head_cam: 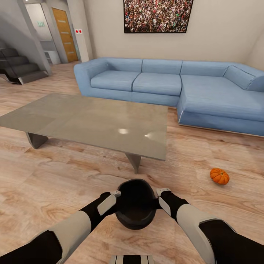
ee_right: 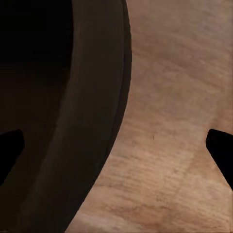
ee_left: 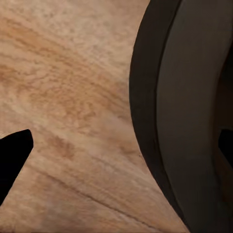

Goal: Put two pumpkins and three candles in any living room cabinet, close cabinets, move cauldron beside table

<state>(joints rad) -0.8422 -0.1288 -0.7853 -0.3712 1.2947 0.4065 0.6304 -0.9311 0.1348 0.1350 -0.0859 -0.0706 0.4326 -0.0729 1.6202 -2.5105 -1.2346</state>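
The black cauldron (head_cam: 135, 209) sits low in front of me over the wood floor, just short of the grey table (head_cam: 91, 121). My left gripper (head_cam: 116, 193) and right gripper (head_cam: 158, 191) flank its rim on either side. In the left wrist view the cauldron's wall (ee_left: 189, 121) lies between the two widely spread fingers of the left gripper (ee_left: 126, 145). The right gripper (ee_right: 115, 145) straddles the cauldron's rim (ee_right: 73, 121) the same way, fingers wide apart. One orange pumpkin (head_cam: 219, 176) rests on the floor to the right. The candles and the cabinet are out of view.
A blue corner sofa (head_cam: 165, 84) runs behind the table along the far wall. Stairs (head_cam: 22, 66) and a wooden door (head_cam: 65, 35) are at the far left. Bare wood floor (head_cam: 44, 176) spreads between me and the table.
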